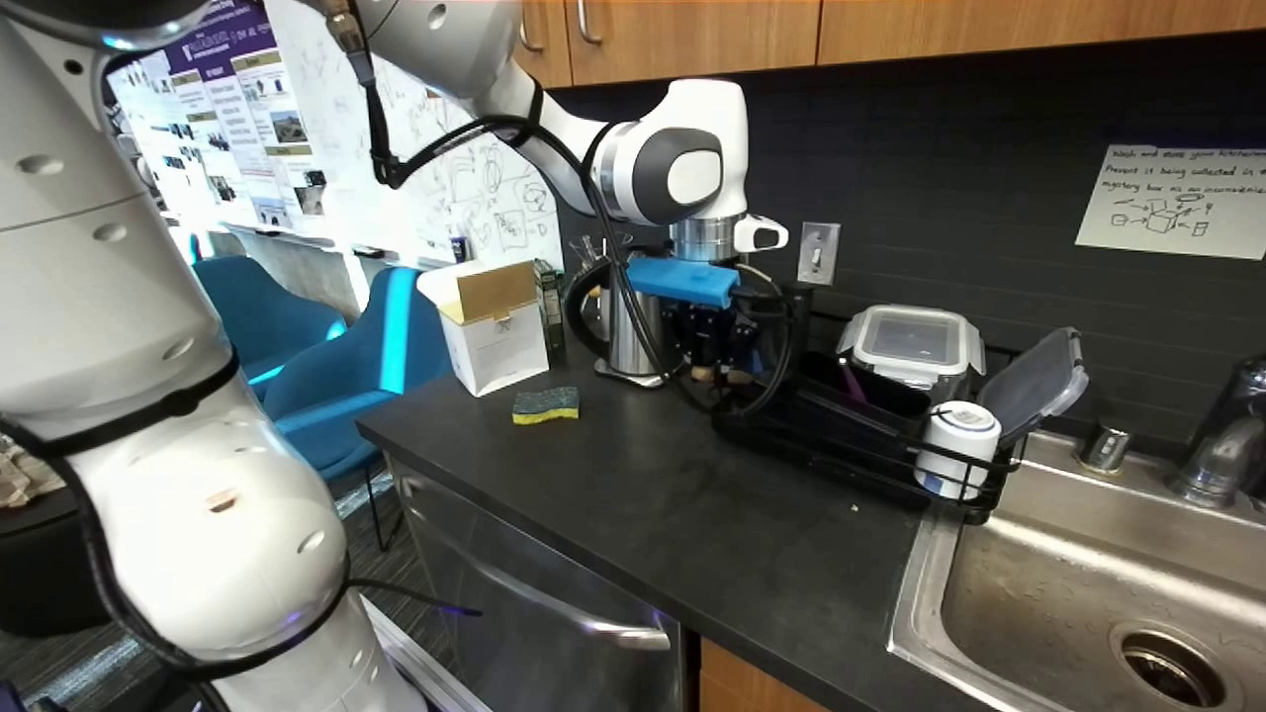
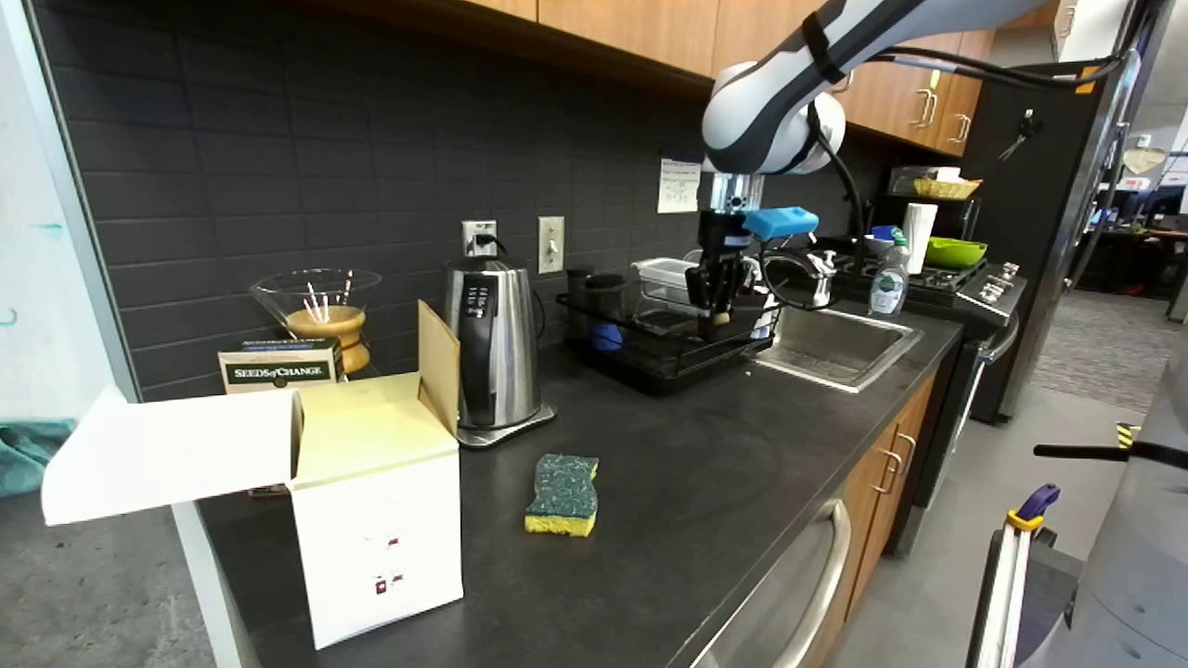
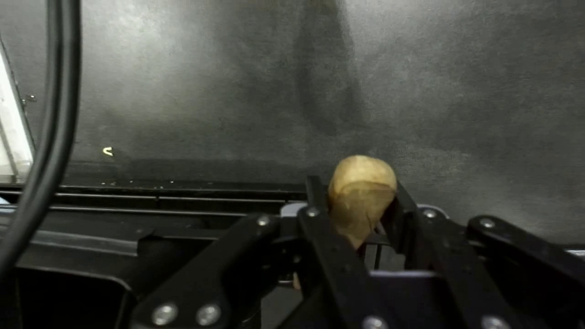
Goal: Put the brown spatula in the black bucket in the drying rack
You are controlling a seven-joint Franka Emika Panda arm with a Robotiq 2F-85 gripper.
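The brown spatula (image 3: 362, 201) shows in the wrist view as a rounded wooden end between my fingertips; the rest is hidden. Its end also shows below the gripper in an exterior view (image 2: 720, 319). My gripper (image 3: 358, 217) is shut on it, fingers touching both sides. In both exterior views the gripper (image 1: 722, 361) is over the black wire drying rack (image 1: 831, 460). An open black holder with a purple handle in it, which looks to be the black bucket (image 1: 890, 398), stands in the rack. Its rim shows at lower left in the wrist view (image 3: 73, 271).
The rack also holds a clear lidded container (image 1: 910, 341), a tilted lid (image 1: 1039, 386), a white cup (image 1: 957, 450) and a dark cup (image 2: 605, 299). The sink (image 1: 1048, 593) adjoins it. A kettle (image 2: 492, 343), sponge (image 2: 564, 492) and open white box (image 2: 380, 547) stand nearby. Cables loop round the wrist.
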